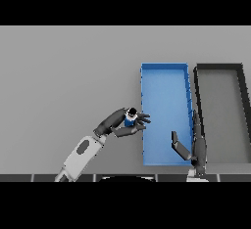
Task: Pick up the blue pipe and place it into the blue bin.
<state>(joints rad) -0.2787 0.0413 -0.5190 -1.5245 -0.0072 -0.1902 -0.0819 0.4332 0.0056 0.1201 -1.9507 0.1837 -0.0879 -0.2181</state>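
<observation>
At the blue bin's (164, 96) left edge, left hand (122, 124) curled around blue pipe (130, 117), right hand (194, 147) relaxed, holding nothing.

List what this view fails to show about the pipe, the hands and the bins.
- Blue pipe: the left hand, curled round it, hides most of it in the head view.
- Blue bin: the right hand covers part of its right wall.
- Dark bin: floor colour blends with the table.
</observation>
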